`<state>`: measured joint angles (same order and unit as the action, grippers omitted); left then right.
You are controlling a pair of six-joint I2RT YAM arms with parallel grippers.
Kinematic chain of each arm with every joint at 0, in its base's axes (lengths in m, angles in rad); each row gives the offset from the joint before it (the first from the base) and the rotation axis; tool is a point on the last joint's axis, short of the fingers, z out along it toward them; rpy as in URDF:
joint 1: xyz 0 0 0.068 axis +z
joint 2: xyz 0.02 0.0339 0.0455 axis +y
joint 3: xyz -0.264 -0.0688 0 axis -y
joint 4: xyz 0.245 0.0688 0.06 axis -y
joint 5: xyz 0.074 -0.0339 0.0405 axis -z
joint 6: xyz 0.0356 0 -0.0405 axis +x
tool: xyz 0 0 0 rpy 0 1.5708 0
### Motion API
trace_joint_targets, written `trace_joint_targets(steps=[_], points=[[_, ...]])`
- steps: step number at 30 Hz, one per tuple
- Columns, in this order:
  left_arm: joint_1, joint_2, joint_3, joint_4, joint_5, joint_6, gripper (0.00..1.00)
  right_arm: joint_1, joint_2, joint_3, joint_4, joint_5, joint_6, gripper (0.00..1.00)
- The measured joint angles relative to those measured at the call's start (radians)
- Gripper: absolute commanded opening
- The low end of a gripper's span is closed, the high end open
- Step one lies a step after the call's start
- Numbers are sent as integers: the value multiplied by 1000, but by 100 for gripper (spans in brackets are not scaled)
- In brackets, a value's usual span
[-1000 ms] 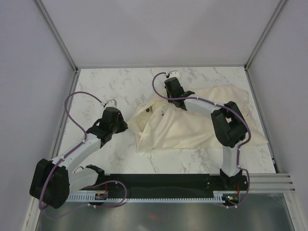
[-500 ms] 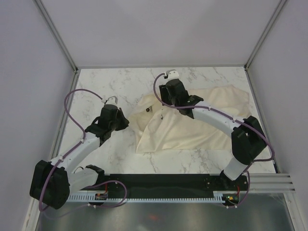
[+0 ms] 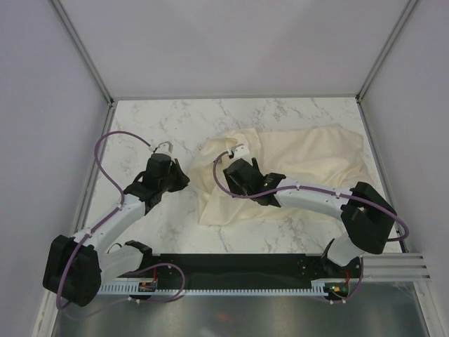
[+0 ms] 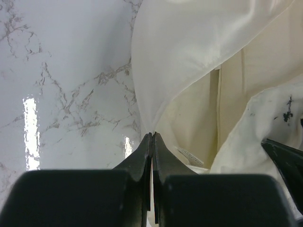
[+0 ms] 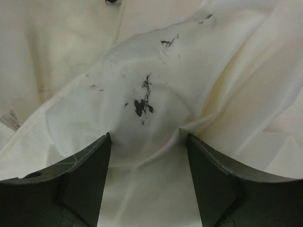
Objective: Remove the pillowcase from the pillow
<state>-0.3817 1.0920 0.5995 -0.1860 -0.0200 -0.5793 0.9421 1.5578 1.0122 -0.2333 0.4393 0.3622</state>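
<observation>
The pillowcase (image 3: 323, 151) lies rumpled and pale across the marble table (image 3: 161, 126), over the flatter cream pillow (image 3: 228, 207). In the left wrist view the shiny pillowcase (image 4: 189, 47) narrows down into my left gripper (image 4: 152, 134), whose jaws are shut on its edge; the pillow (image 4: 236, 90) shows as a seamed panel behind. My left gripper (image 3: 186, 181) sits at the cloth's left side. My right gripper (image 3: 230, 179) stands open, pressed down on the pillowcase (image 5: 142, 101) at its dark marks, fabric bulging between the fingers (image 5: 90, 161).
Pale enclosure walls (image 3: 42, 105) ring the table on three sides. A black rail (image 3: 238, 270) with the arm bases runs along the near edge. Purple cables (image 3: 105, 151) loop off both arms. Bare marble lies to the left and at the back.
My right gripper has let go and opened, then drawn back toward the near left across the fabric, its elbow swinging right. The cloth still spreads about as far to the rear right. The left arm has barely moved.
</observation>
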Motion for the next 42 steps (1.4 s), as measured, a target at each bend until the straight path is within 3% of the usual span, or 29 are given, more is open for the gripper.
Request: trace_joint_targets(steps=[2,3,4,6,7,13,24,26,27,30,34,38,42], points=[[0,-6,0,0,4,0,2,15,24,-17,-16,32,21,55],[0,-8,0,0,5,0,2,20,32,-18,-18,50,29,33],[0,-10,0,0,5,0,2,25,36,-19,-18,66,35,23],[0,-10,0,0,5,0,2,33,37,-19,-17,87,63,7],[0,-10,0,0,5,0,2,38,37,-20,-17,100,77,5],[0,-5,0,0,5,0,2,58,-56,-87,-48,145,151,2],[0,19,2,0,-8,1,3,69,-290,-267,-242,188,334,4],[-2,20,9,-3,-5,4,23,70,-288,-286,-246,192,357,5],[-5,20,14,-3,-5,10,48,70,-284,-290,-247,195,365,4],[-41,19,32,-5,-14,27,81,71,-255,-290,-245,204,378,4],[-222,-17,43,-4,-81,22,92,71,-208,-290,-222,214,378,4],[-391,-45,44,23,-84,-5,90,71,-186,-287,-212,221,378,4],[-413,9,13,119,-64,-44,82,71,-186,-284,-212,220,377,4]])
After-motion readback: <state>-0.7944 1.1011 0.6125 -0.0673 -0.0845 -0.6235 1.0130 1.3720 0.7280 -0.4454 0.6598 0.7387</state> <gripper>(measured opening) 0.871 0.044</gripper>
